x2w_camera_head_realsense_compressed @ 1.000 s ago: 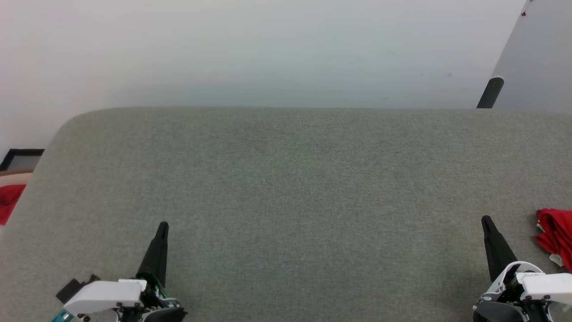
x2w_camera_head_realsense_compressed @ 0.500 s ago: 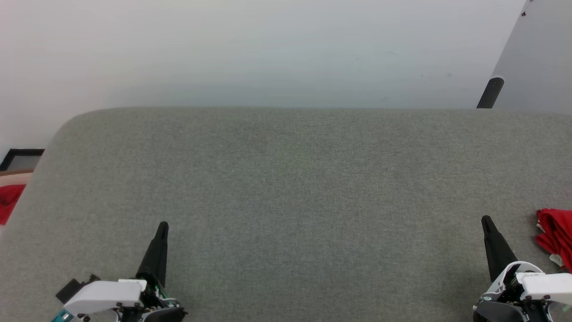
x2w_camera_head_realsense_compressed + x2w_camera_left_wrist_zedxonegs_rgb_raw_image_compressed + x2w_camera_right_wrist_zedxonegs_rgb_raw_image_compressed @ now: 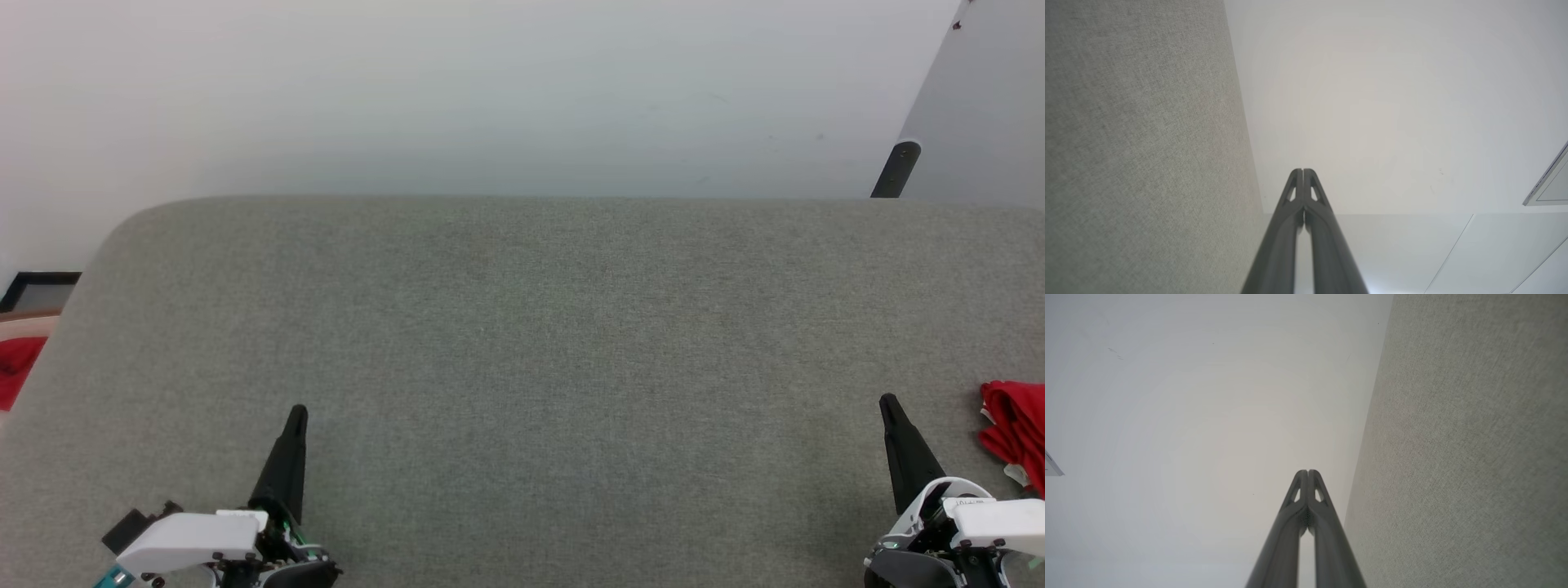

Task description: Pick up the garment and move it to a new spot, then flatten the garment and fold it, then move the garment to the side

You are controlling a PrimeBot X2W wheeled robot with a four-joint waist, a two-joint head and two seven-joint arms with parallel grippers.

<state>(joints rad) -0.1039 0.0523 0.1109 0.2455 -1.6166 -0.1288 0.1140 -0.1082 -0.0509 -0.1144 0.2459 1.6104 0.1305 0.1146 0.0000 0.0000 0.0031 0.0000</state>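
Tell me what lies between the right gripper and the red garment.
Nothing but a bare strip of grey surface: in the head view the shut right gripper points up beside the bunched garment at the right edge, apart from it.

**A plain workroom, more lab than home**

You are looking into a spare indoor test space. A wide grey fabric-covered surface (image 3: 522, 343) is spreading across the foreground, and a plain white wall (image 3: 490, 90) is rising behind it. At the far right a slim black leg (image 3: 896, 169) is leaning beside a pale grey panel (image 3: 988, 98). The left wrist view is showing a glossy pale surface (image 3: 1412, 253) with thin seams.
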